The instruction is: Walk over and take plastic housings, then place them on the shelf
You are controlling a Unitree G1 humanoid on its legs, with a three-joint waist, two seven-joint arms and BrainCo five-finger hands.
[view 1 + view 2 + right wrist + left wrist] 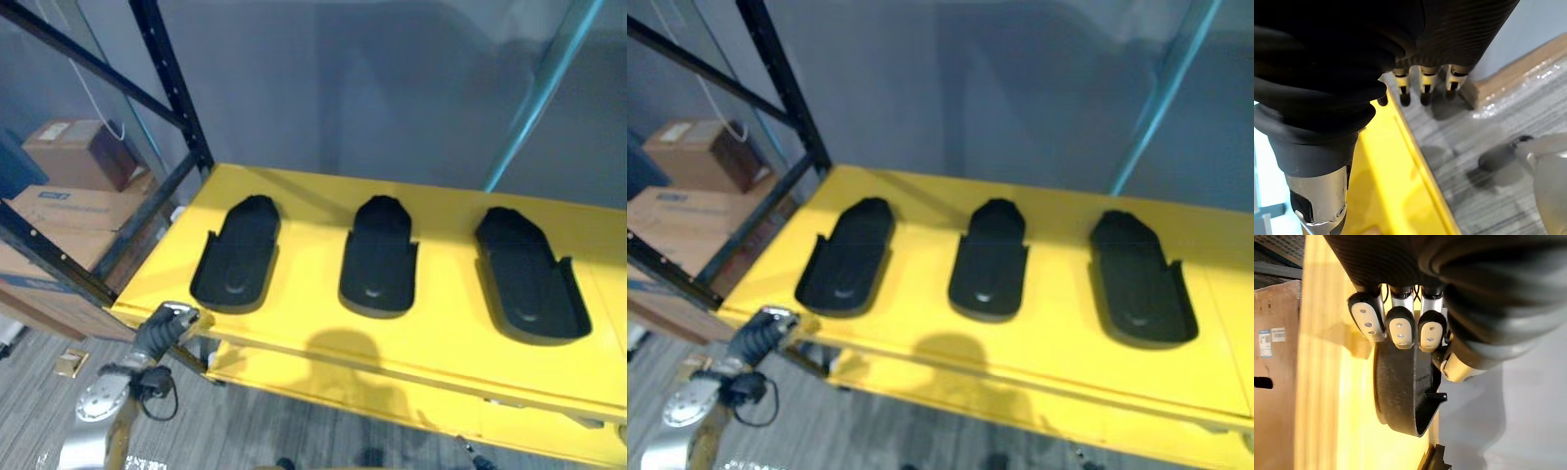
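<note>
3 black plastic housings (236, 253) (379, 257) (530, 275), 1 yellow shelf (441, 328), at least 2 cardboard boxes (78, 152) (73, 213)

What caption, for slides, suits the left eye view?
Three black plastic housings on yellow shelf; left robot hand at edge.

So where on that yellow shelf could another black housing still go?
Barest: the right end of the shelf past the right housing. Gaps either side of the middle housing look tight. The left hand crowds the front left corner by the left housing.
</note>
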